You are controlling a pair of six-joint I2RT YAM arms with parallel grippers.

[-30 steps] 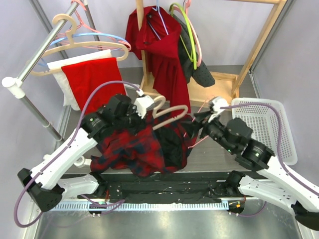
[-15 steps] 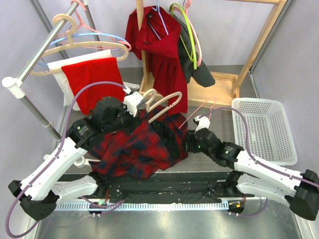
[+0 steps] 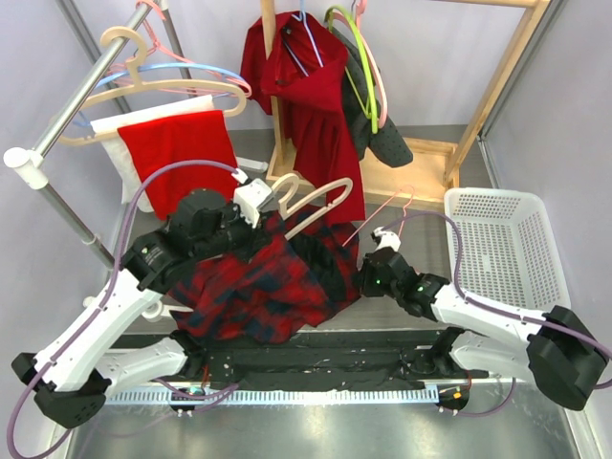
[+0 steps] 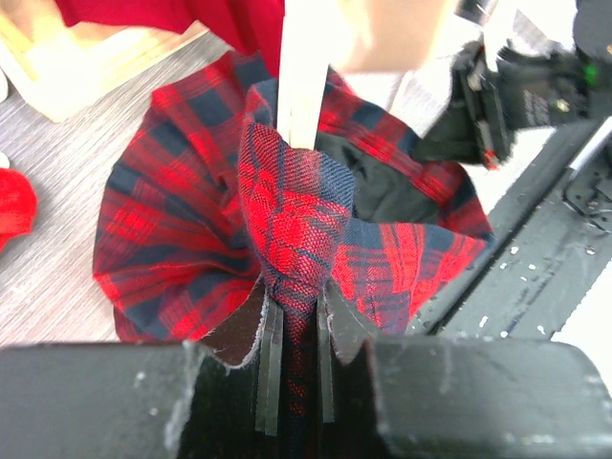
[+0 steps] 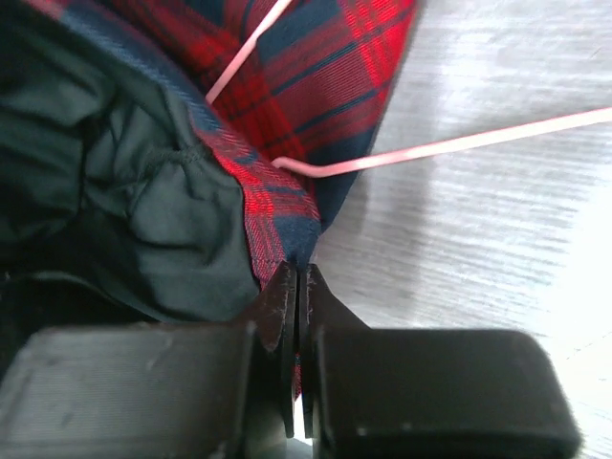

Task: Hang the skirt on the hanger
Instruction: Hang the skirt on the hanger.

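Under bunched skirt (image 3: 268,287), hanger (image 3: 325,186) end hidden; L fingers (image 4: 269,368) pinch its fold, R fingers (image 5: 280,311) its hem.

Woven plaid cloth skirt (image 3: 268,287), white plastic basket (image 3: 521,249), wooden rack (image 3: 500,86)

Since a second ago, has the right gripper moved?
Yes. The right gripper came down the top view and slightly left, from beside the white basket's far corner to alongside its middle, and is now shut on the plaid skirt's edge.
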